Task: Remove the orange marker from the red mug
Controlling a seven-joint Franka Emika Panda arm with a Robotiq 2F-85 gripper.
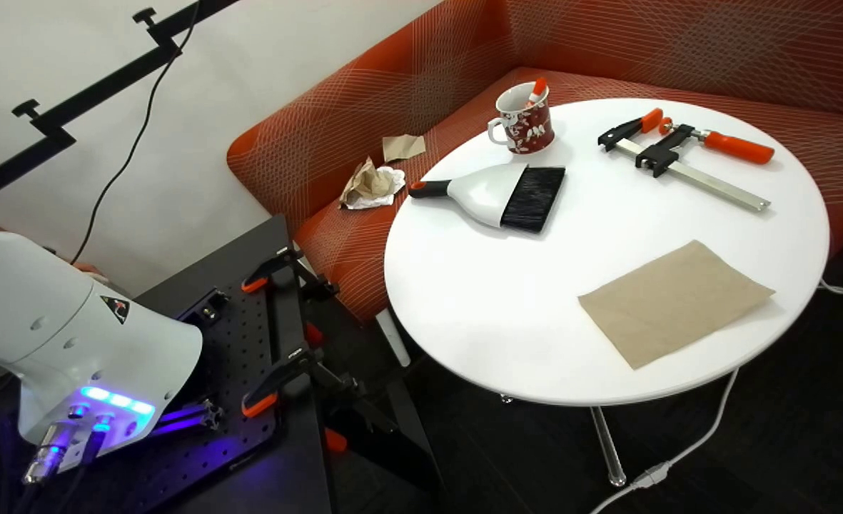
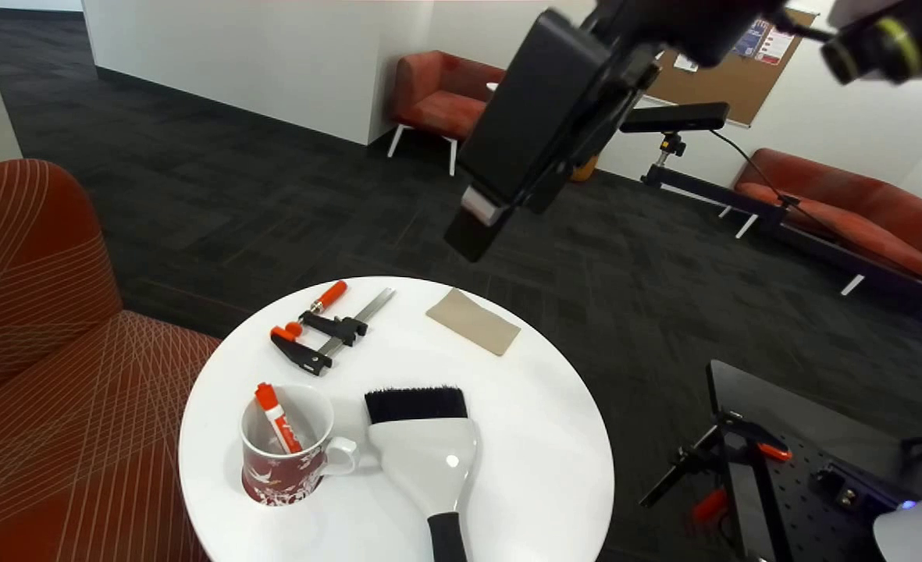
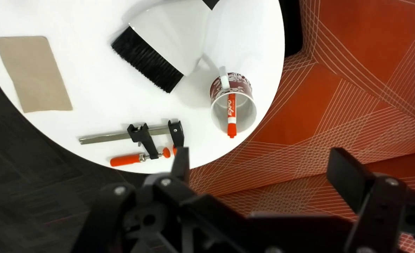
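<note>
Wrist view: my gripper [image 3: 261, 160] along the bottom, its two black fingers [image 3: 349, 175] spread wide apart. Past them, the red mug [image 3: 240, 84] stands near the edge of a round white table [image 3: 102, 91]. The orange marker [image 3: 231, 109] is in the mug, tilted — capped end out past the rim on the side away from the handle, EXPO legible on the barrel. A white brush [image 3: 175, 31] with black bristles lies near the mug's handle; a clamp [image 3: 147, 142] and a sheet of brown paper [image 3: 33, 73] farther along the table.

In an exterior view, my white base [image 1: 128, 350] shows blue lights [image 1: 118, 400] and sits on a dark stand [image 1: 271, 464]. Mug upright, orange cap above its rim. Crumpled paper [image 1: 370, 187] lies on the patterned bench [image 1: 364, 107] beside the table.

In an exterior view, a red sofa [image 2: 441, 109] and a pinboard [image 2: 745, 82] make the background. My gripper hangs high at a slant, tip down, well apart from the mug. I have it side-on and a little blurred here — cannot read the gap from this angle. Marker leans on the mug's rim, lower end hidden behind the near wall.
</note>
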